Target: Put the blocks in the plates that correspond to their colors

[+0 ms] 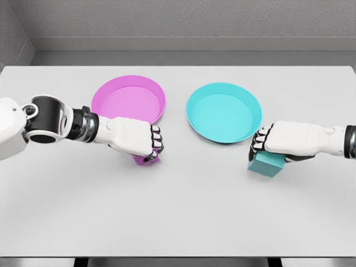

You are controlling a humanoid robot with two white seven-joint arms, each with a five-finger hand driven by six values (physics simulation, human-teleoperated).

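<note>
i have both blocks in hand but neither is delivered yet. my left robot hand (142, 140) is curled around the pink block (149, 159), which sits on the bench just in front of the pink plate (117, 89). my right robot hand (275, 139) is clenched over the teal block (267, 164), down on the bench just beside the teal plate (222, 89). both plates hold nothing, so lifting and dropping are left. the bench (178, 217) is plain pale grey, with a grey wall (178, 22) behind.
</note>
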